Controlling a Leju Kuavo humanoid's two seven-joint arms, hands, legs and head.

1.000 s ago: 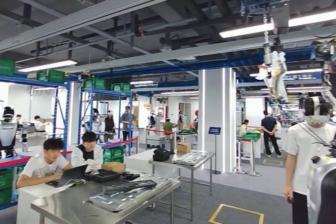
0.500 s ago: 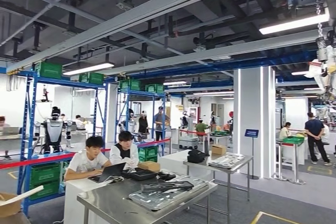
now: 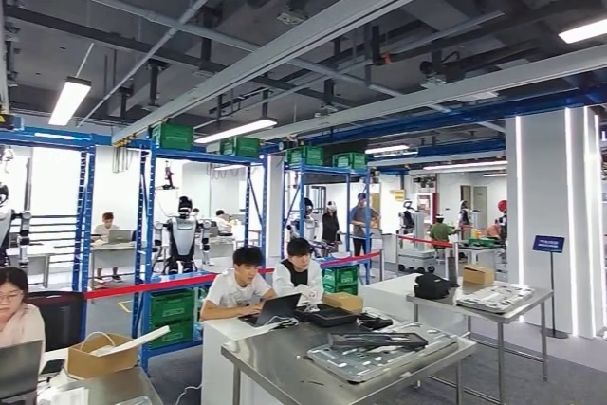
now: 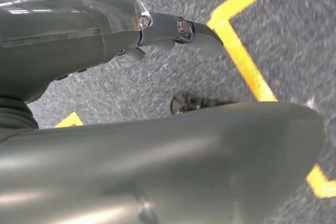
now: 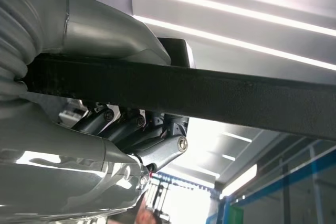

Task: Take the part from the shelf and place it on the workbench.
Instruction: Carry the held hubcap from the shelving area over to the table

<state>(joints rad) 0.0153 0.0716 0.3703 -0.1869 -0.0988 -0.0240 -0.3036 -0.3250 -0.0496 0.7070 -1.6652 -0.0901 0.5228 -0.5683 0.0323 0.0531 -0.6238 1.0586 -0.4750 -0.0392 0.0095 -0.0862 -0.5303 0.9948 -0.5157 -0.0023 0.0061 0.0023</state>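
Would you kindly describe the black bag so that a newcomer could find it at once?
Start at the white pillar on the right and drop to the steel table before it. At that table's left end sits the black bag, the only dark, soft lump there; its neighbours are a cardboard box and flat trays.

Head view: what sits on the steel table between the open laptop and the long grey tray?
A flat black case lies between the laptop and the tray on the steel table.

At centre frame we see two people seated behind a laptop; at lower left, a cardboard box; green crates nearby.
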